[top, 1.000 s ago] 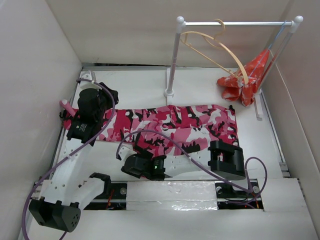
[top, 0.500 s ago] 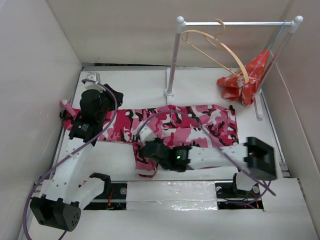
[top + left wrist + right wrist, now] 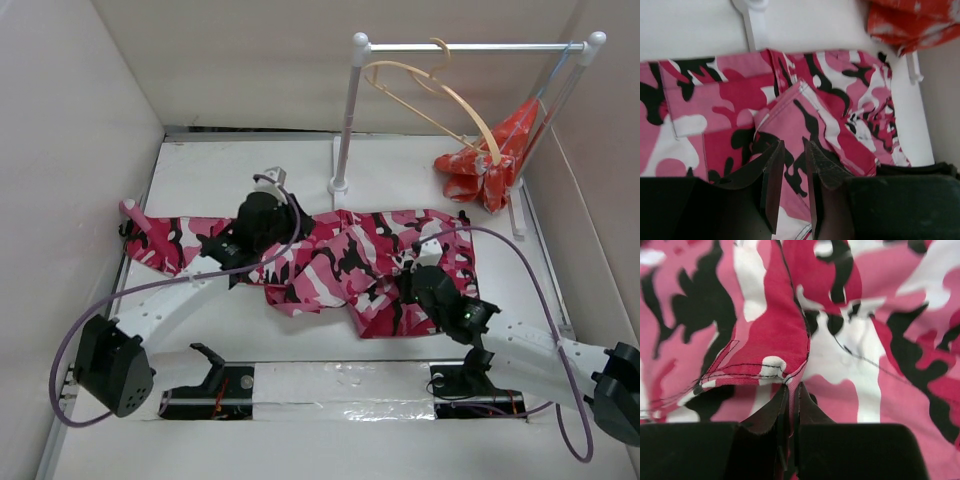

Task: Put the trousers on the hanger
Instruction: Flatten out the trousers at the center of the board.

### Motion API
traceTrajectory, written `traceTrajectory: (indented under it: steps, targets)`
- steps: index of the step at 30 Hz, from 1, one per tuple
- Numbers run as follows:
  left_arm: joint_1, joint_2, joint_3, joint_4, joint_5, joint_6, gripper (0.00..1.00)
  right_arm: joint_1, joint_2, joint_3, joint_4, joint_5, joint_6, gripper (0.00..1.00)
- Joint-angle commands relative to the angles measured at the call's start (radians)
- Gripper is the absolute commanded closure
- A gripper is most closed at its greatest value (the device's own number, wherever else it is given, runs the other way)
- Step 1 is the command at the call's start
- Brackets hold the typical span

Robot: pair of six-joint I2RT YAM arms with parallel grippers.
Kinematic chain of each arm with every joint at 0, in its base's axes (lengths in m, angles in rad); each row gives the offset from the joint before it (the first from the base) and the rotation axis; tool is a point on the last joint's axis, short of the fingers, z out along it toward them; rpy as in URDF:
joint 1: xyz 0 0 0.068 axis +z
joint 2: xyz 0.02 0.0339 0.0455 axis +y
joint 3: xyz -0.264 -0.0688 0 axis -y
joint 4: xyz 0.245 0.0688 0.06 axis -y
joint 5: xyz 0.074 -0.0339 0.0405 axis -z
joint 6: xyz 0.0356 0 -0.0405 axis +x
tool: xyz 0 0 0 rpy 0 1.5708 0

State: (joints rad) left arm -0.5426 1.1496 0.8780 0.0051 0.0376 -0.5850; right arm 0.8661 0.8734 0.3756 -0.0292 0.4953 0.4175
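Note:
The pink, red, white and black camouflage trousers (image 3: 350, 250) lie crumpled across the middle of the table, one leg trailing off to the left. My left gripper (image 3: 262, 232) sits over their left-middle part, and its narrow jaw gap (image 3: 792, 145) is empty. At the right, my right gripper (image 3: 425, 275) is shut on a pinched fold (image 3: 790, 372) of the trousers (image 3: 850, 340). The pale wooden hanger (image 3: 430, 95) hangs bare on the white rail (image 3: 470, 46) at the back, well away from both grippers.
An orange cloth with white marks (image 3: 490, 160) hangs at the rail's right post. The rail's left post foot (image 3: 338, 185) stands just behind the trousers. White walls close in the table on the left, back and right. Purple cables loop over both arms.
My right gripper shut on the trousers' front edge and dragged the fold to the right. The left arm moved from the trousers' left end to their middle, staying above the cloth.

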Motion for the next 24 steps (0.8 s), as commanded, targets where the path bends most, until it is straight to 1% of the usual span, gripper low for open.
traceTrajectory:
  steps: [1, 2, 3, 4, 5, 6, 7, 8, 9, 10, 11, 12, 15, 17, 21, 24]
  targets:
    - [-0.065, 0.025, -0.042, 0.084, -0.126, -0.061, 0.78, -0.056, -0.028, -0.007, 0.046, -0.126, 0.053, 0.98]
    - [-0.065, 0.018, -0.086, 0.091, -0.134, -0.070, 0.78, -0.103, -0.024, -0.013, 0.042, -0.148, 0.049, 0.98]
    - [-0.065, -0.010, -0.108, 0.079, -0.163, -0.078, 0.76, -0.128, -0.021, -0.018, 0.038, -0.158, 0.040, 0.98]
    - [-0.065, -0.028, -0.132, 0.067, -0.163, -0.079, 0.75, -0.156, -0.022, -0.027, 0.055, -0.170, 0.034, 0.99]
    - [-0.065, -0.051, -0.190, 0.052, -0.198, -0.081, 0.74, -0.185, -0.025, -0.038, 0.070, -0.219, 0.030, 0.99]
    - [-0.065, -0.101, -0.221, 0.017, -0.229, -0.081, 0.70, -0.235, -0.039, -0.055, 0.089, -0.253, 0.017, 1.00]
    - [-0.065, -0.128, -0.252, -0.002, -0.245, -0.107, 0.68, -0.252, -0.042, -0.064, 0.133, -0.274, 0.004, 1.00]
    - [-0.065, -0.160, -0.317, -0.026, -0.258, -0.119, 0.66, -0.268, -0.045, -0.072, 0.153, -0.305, 0.000, 0.99]
    - [-0.065, -0.224, -0.347, -0.062, -0.271, -0.134, 0.62, -0.280, -0.045, -0.073, 0.163, -0.316, -0.003, 0.99]
    - [-0.065, -0.256, -0.378, -0.073, -0.283, -0.171, 0.54, -0.289, -0.037, -0.072, 0.175, -0.322, -0.014, 0.99]
    - [-0.065, -0.289, -0.434, -0.085, -0.281, -0.189, 0.53, -0.289, -0.033, -0.069, 0.175, -0.325, -0.019, 1.00]
    - [-0.065, -0.345, -0.456, -0.102, -0.278, -0.205, 0.50, -0.302, -0.028, -0.064, 0.172, -0.331, -0.023, 1.00]
    - [-0.065, -0.396, -0.527, -0.134, -0.246, -0.259, 0.49, -0.311, -0.014, -0.049, 0.152, -0.354, -0.037, 1.00]
    - [-0.065, -0.393, -0.568, -0.143, -0.245, -0.285, 0.49, -0.320, -0.014, -0.052, 0.161, -0.362, -0.042, 1.00]
    - [-0.065, -0.349, -0.605, -0.061, -0.219, -0.306, 0.50, -0.320, -0.020, -0.055, 0.170, -0.376, -0.045, 1.00]
    - [-0.065, -0.283, -0.593, -0.030, -0.240, -0.309, 0.51, -0.320, -0.030, -0.053, 0.160, -0.379, -0.045, 0.99]
